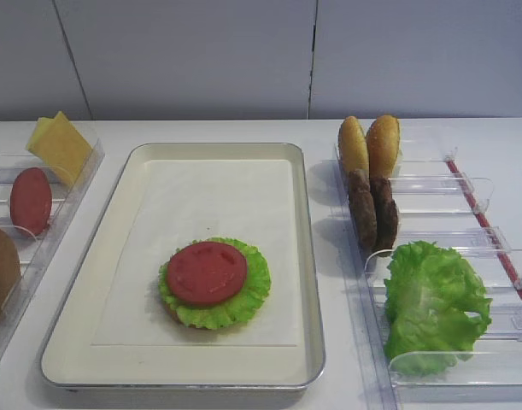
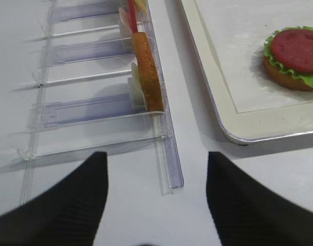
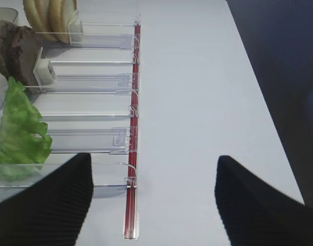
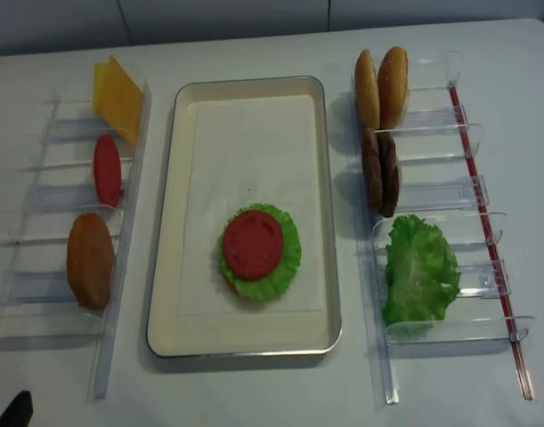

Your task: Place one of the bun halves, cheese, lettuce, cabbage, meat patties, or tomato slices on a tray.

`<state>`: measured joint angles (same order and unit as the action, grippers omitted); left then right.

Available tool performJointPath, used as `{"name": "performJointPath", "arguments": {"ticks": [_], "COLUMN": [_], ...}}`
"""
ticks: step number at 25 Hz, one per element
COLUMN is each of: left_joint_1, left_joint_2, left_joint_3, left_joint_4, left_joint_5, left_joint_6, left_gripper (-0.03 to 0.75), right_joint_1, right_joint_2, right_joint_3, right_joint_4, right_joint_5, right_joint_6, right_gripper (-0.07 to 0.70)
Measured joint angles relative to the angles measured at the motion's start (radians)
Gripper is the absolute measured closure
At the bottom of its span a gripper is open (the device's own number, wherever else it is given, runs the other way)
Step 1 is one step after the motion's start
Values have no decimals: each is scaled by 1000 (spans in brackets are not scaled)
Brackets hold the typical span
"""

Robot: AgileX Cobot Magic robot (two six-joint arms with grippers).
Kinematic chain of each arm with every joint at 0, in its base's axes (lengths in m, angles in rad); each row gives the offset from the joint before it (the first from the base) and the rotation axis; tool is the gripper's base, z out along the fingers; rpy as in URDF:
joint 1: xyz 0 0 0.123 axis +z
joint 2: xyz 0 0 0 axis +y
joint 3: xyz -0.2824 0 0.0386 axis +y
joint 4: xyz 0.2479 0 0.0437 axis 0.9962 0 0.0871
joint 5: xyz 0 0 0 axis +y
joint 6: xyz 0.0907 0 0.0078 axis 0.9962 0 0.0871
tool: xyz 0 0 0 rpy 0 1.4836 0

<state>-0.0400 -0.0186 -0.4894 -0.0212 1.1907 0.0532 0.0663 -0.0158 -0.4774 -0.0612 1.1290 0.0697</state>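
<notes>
Black, finely ribbed end effector fingers (image 2: 59,205), broad and tapered.

The cream-white tray (image 1: 307,256) lay lengthwise with a white paper liner inside its raised rim. Toward its near end sat a stack: a golden bun half (image 2: 282,78) at the bottom, a round ruffled lettuce leaf (image 1: 243,295) over it, and a flat red tomato slice (image 1: 207,272) on top. Left of the tray stood the pale-yellow cheese (image 1: 60,145), a second tomato slice (image 1: 30,201) on edge, and another bun half (image 4: 90,260). Right of the tray stood two upright bun halves (image 1: 369,145), two dark brown meat patties (image 1: 372,210), and a bigger lettuce bunch (image 1: 433,303).
</notes>
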Motion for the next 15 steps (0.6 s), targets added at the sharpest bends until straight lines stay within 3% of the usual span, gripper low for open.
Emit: {"name": "performJointPath", "arguments": {"ticks": [15], "left_joint_1": [0], "left_joint_2": [0], "left_joint_3": [0], "left_joint_4": [0], "left_joint_5": [0], "left_joint_6": [0], "left_gripper": [286], "right_joint_1": [0], "right_joint_2": [0], "right_joint_3": [0], "right_joint_4": [0], "right_joint_5": [0], "right_joint_6": [-1], "right_gripper": [108]}}
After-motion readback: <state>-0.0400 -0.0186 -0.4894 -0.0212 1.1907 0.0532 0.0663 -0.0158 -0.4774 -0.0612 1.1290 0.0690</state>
